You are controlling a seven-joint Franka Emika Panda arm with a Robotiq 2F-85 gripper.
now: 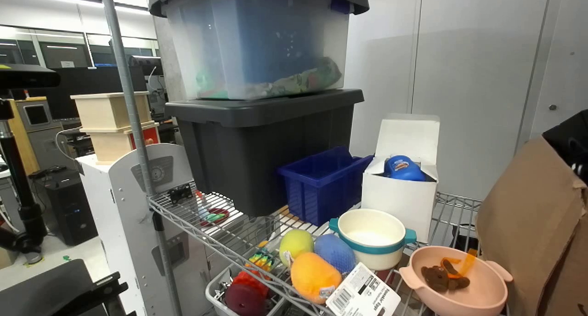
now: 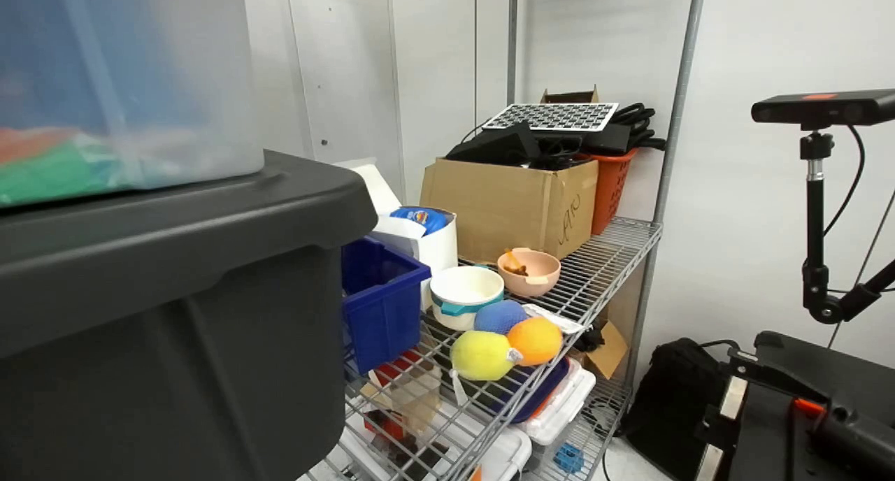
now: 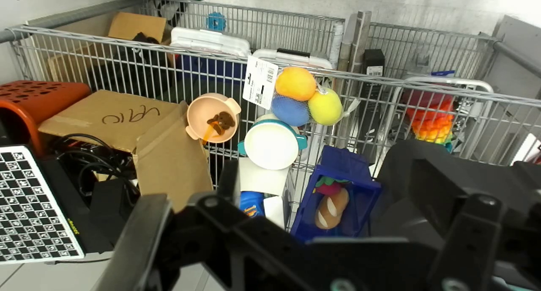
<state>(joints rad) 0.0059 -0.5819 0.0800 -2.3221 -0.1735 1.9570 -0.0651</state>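
My gripper [image 3: 329, 177] stands open in the wrist view, its dark fingers wide apart with nothing between them. Beyond the gap lies a blue bin [image 3: 346, 163] holding a toy bread loaf [image 3: 340, 201] and a pink-red toy with green leaves [image 3: 329, 189]. Beside it is an open white box [image 3: 258, 172] with a blue item [image 3: 250, 202], partly hidden by the left finger. A cream pot [image 3: 270, 145] with teal handles sits near netted orange, blue and yellow toy eggs [image 3: 325, 107]. A pink bowl [image 3: 198, 113] holds a brown plush [image 3: 226, 119]. Neither exterior view shows the gripper.
Everything stands on a wire shelf [image 3: 422, 86]. A large dark tub [image 1: 257, 150] with a translucent tub [image 1: 257, 40] on top rises beside the blue bin. A cardboard box [image 2: 489, 201] with cables stands at the opposite end. A metal post [image 1: 121, 63] marks one shelf corner.
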